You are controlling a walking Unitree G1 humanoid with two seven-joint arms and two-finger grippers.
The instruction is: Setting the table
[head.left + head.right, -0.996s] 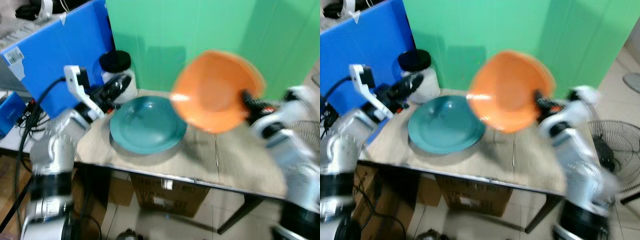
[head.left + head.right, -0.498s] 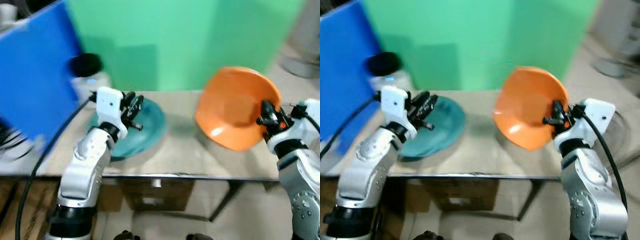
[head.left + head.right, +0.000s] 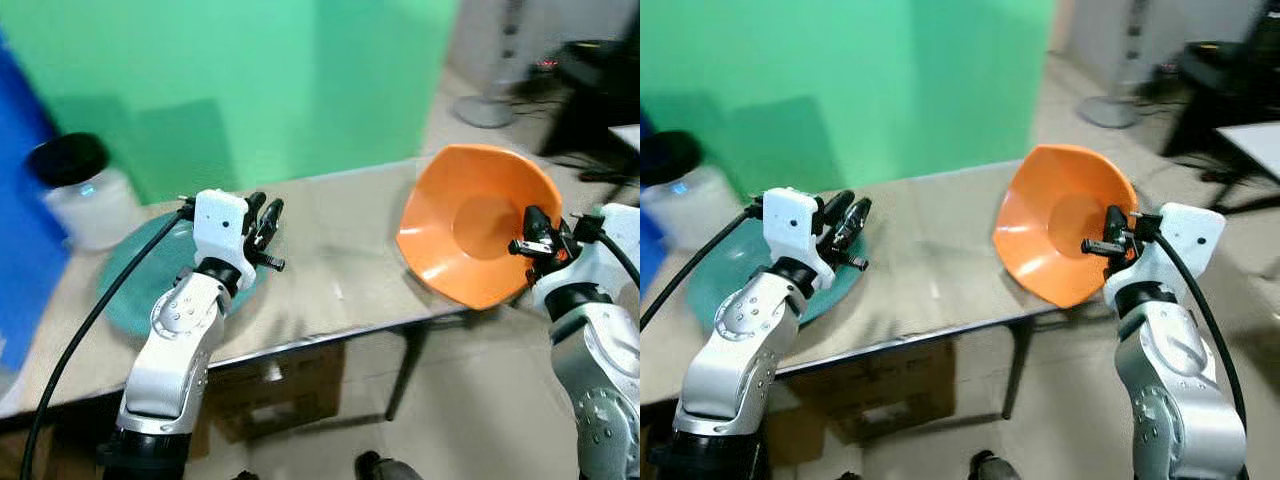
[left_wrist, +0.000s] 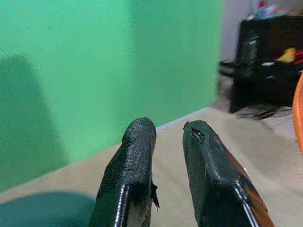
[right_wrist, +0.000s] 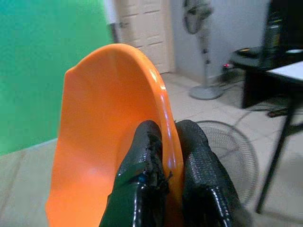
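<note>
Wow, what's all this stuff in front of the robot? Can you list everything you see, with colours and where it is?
Orange bowl: one, orange, tilted on its side over the table's right end, rim pinched by the right end effector.
Teal plate: one, teal, lying flat on the table's left side.
Jar: one, whitish with a black lid, behind the plate.
Table: one, pale wood-look top.
Backdrop: one, green, behind the table.
Floor fan: one, pale, on the floor at the far right.
Left end effector: one, black fingers slightly apart, above the table just past the plate's right edge, holding nothing.
Right end effector: one, black fingers closed on the bowl's rim.
</note>
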